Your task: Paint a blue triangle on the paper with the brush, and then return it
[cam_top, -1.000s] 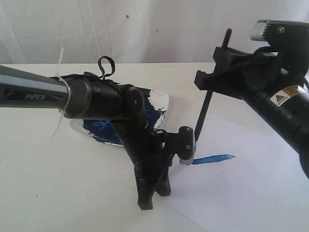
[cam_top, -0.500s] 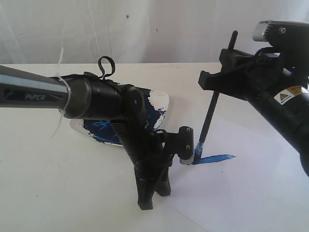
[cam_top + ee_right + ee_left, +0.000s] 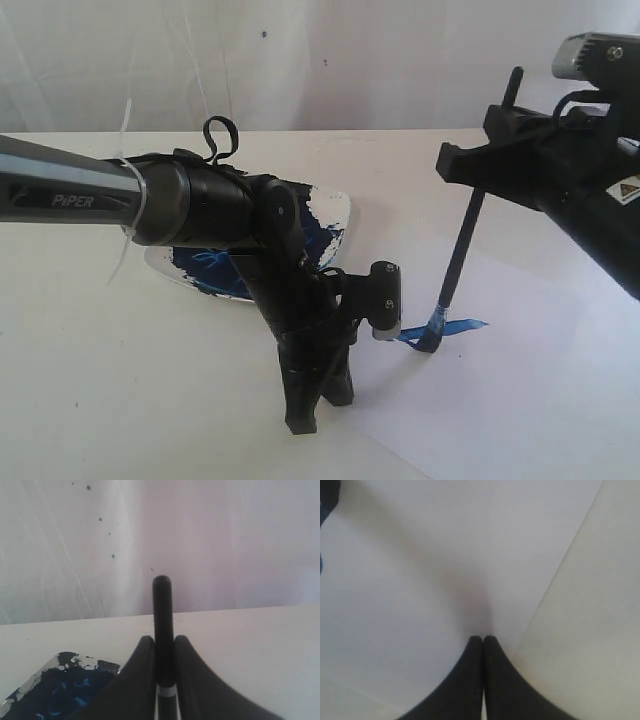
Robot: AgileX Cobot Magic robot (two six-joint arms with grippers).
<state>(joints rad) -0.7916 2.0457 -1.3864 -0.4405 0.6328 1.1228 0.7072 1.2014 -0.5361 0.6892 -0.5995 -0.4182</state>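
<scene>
The right gripper clamps the brush, bristles touching the paper at the blue stroke, while the left gripper, jaws together, stands near the paper's edge.

White table — pale wall behind

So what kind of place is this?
Likely a robot lab bench set up for painting: robot arms, a brush on paper, and a blue paint dish on a plain white table.

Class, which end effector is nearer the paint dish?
Left. The left end effector stands on the paper just in front of the dish; the right end effector, gripping the brush, is off to its right.
</scene>
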